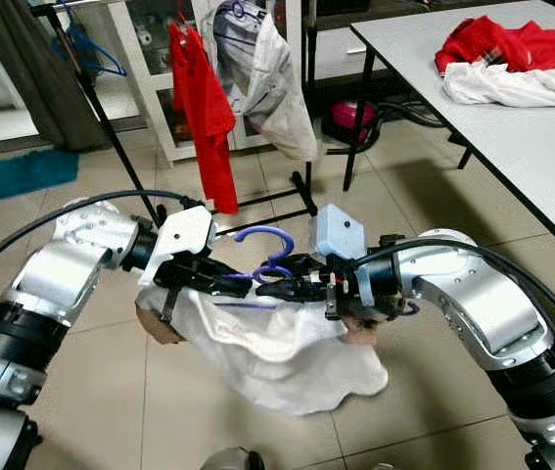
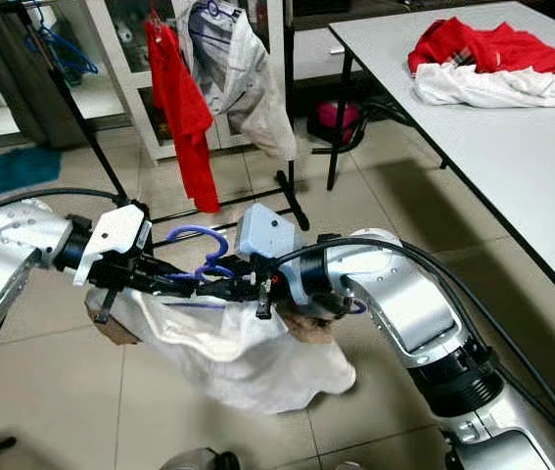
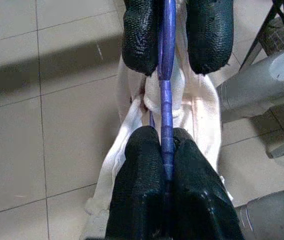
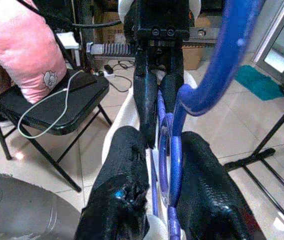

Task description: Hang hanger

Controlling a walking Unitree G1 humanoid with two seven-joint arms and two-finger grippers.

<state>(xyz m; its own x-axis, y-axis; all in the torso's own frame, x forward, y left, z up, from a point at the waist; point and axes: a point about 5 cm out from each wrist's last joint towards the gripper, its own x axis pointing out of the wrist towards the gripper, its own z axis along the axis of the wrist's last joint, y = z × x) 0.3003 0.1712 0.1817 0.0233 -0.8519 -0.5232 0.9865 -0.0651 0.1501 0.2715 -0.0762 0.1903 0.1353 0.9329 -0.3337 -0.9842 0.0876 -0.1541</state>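
Observation:
A purple hanger (image 1: 267, 236) carries a white garment (image 1: 277, 357) that sags almost to the tiled floor. I hold it low in front of me with the left gripper only; both grippers meet nose to nose at its neck. The left gripper (image 1: 241, 283) is shut on the hanger's thin purple bar (image 3: 166, 105) from my left. The right gripper (image 1: 275, 289) comes in from my right, its fingers (image 4: 124, 165) open around the hanger's neck (image 4: 174, 150) just below the hook (image 4: 232, 45). The hook stands upright above both grippers.
A black clothes rack (image 1: 301, 196) stands ahead with a red shirt (image 1: 204, 108) and a whitish garment (image 1: 279, 83) hanging on it. A white table (image 1: 551, 147) at right holds red and white clothes (image 1: 502, 54). A black chair (image 4: 56, 107) bears a pink pillow (image 4: 21, 45).

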